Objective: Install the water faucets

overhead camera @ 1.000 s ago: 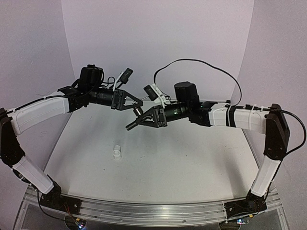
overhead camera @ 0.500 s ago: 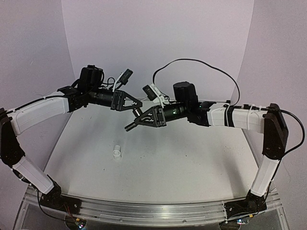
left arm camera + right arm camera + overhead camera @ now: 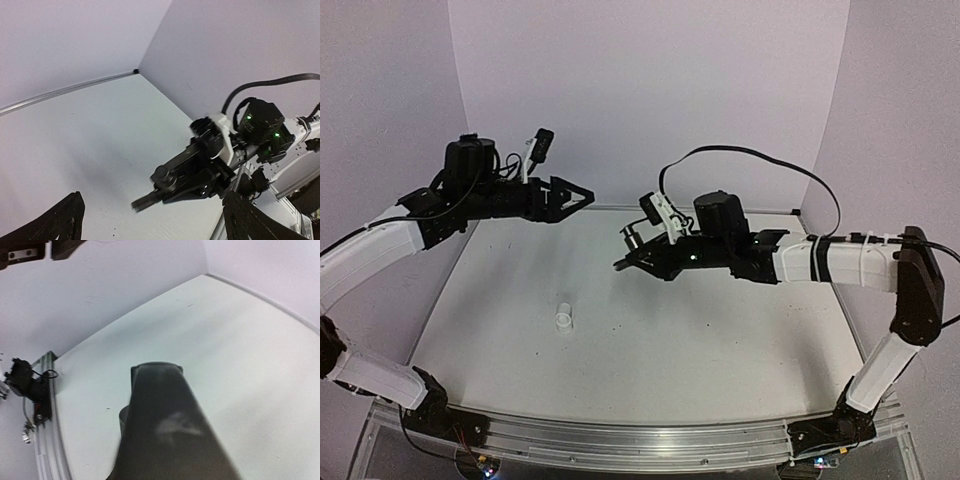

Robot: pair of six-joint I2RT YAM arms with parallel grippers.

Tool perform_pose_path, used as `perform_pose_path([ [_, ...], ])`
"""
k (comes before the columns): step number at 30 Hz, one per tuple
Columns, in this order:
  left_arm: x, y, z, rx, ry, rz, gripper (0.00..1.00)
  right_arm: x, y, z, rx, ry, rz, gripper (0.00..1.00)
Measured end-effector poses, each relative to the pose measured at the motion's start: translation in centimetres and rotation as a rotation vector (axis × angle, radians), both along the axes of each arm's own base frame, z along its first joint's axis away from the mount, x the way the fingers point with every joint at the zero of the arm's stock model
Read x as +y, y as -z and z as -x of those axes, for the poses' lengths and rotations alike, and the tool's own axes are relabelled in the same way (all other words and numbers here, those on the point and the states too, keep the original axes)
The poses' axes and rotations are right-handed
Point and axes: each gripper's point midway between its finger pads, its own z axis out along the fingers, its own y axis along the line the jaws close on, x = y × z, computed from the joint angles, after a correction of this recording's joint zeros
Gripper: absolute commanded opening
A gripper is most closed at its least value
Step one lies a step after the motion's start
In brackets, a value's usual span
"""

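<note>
Up over the middle of the surface [image 3: 720,330] the handoff looks done. A second ago the two arms were nose to nose in mid-air with the left one clamped, and now the left pincer [image 3: 588,197] has let go, swung back up toward the far left and is gaping as wide as it goes with nothing in it. Its wrist view shows both fingers [image 3: 65,220] way out at the bottom corners with only air between them. The right pincer [image 3: 623,263] has drifted right and a bit lower, jaws pulled in narrow, and as far as I can tell it's got the black piece [image 3: 633,238] pinched, a stubby little knob poking up just behind the tips. That knob travelled along with it, so I'm fairly sure it's the part and not bits of the arm. Its own wrist cam is no help, just a dark blur filling the middle. The white fitting [image 3: 563,314] hasn't budged: it looks upright, alone on the surface left of centre, well apart from both arms. What that means imo is that one half of the faucet now sits in the right pincer and the left is free, so the obvious next job is sending the left down for the white fitting and then mating the two. Nothing's installed yet, and a thin piece like that could easily twist in the grip before the halves meet
</note>
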Motion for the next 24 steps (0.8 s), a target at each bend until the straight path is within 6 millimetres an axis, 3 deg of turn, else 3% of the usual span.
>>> perform_pose_path([
  [3,2.3,1.1,0.0,0.025,-0.111,-0.001,0.98,-2.0,-0.5,-1.0,-0.100,0.087,0.062,0.00],
  [5,3.1,2.9,-0.1,0.077,-0.161,-0.009,0.91,-3.4,-1.2,-1.6,-0.168,0.137,0.099,0.00],
  [9,3.8,9.1,-0.4,0.263,-0.229,-0.080,0.72,-5.5,-2.9,-2.5,-0.278,0.223,0.154,0.00],
  [11,3.7,12.4,-0.5,0.372,-0.250,-0.132,0.68,-6.5,-3.8,-2.9,-0.324,0.264,0.178,0.00],
  [17,4.3,21.0,0.0,0.649,-0.327,-0.296,0.68,-9.0,-5.2,-3.1,-0.399,0.340,0.230,0.00],
  [20,4.8,23.6,0.6,0.714,-0.385,-0.378,0.69,-9.9,-5.6,-2.8,-0.411,0.358,0.237,0.00],
  [24,4.4,25.7,0.6,0.734,-0.440,-0.477,0.70,-11.1,-6.0,-2.0,-0.418,0.374,0.233,0.00],
])
